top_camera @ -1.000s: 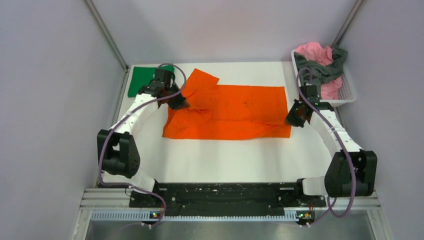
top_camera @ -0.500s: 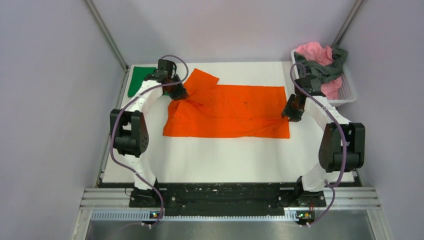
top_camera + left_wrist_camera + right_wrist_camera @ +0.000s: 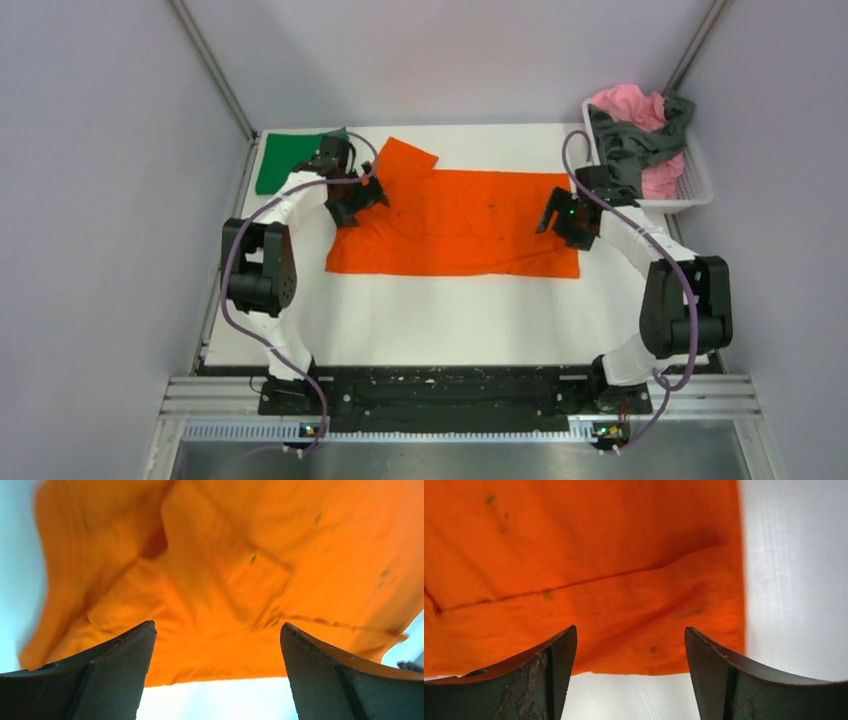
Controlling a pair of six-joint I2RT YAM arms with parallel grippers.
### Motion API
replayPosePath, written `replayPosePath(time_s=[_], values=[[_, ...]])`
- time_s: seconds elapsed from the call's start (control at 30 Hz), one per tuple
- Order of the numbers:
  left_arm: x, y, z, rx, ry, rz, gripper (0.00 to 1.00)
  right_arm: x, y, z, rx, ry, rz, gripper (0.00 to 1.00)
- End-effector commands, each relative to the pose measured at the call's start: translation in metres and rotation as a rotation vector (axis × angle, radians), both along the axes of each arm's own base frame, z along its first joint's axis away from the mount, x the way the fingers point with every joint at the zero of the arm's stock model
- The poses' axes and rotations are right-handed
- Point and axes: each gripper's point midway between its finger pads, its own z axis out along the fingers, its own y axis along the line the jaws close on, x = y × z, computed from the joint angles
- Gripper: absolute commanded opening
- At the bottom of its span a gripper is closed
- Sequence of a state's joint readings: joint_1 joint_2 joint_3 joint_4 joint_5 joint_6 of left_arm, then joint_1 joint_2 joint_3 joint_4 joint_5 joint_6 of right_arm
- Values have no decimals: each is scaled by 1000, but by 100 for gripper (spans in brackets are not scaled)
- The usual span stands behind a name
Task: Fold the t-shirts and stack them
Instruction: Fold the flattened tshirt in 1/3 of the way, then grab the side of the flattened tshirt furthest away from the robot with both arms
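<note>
A bright orange t-shirt lies flat on the white table, folded lengthwise, with one sleeve sticking out at the back left. My left gripper hovers open over its left end; in the left wrist view nothing sits between the fingers and rumpled orange cloth lies below. My right gripper stands open over the shirt's right end, also empty, with the shirt's corner under it. A folded green t-shirt lies at the back left corner.
A white plastic basket at the back right holds a pink shirt and a dark grey shirt. Grey walls close in the left, right and back. Bare white table stretches between the orange shirt and the arm bases.
Both grippers went from shut to open and let go of the orange shirt. They carried its ends toward the back, then swung slightly inward; the shirt now lies flatter.
</note>
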State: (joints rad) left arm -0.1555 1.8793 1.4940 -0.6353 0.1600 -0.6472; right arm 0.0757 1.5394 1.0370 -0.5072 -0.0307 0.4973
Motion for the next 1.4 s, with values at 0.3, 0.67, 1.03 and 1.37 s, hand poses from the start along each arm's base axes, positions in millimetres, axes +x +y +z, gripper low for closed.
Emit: replayPosePath(time_s=[0.3, 0.67, 1.03, 1.37], values=[[-77, 3, -80, 18, 149, 29, 99, -43, 50, -64, 118, 57, 137, 80], [-212, 25, -79, 39, 289, 90, 99, -175, 26, -72, 109, 262, 33, 80], [-138, 12, 44, 27, -48, 24, 99, -88, 18, 28, 30, -140, 56, 99], [56, 8, 61, 273, -169, -45, 99, 10, -3, 42, -54, -235, -21, 99]])
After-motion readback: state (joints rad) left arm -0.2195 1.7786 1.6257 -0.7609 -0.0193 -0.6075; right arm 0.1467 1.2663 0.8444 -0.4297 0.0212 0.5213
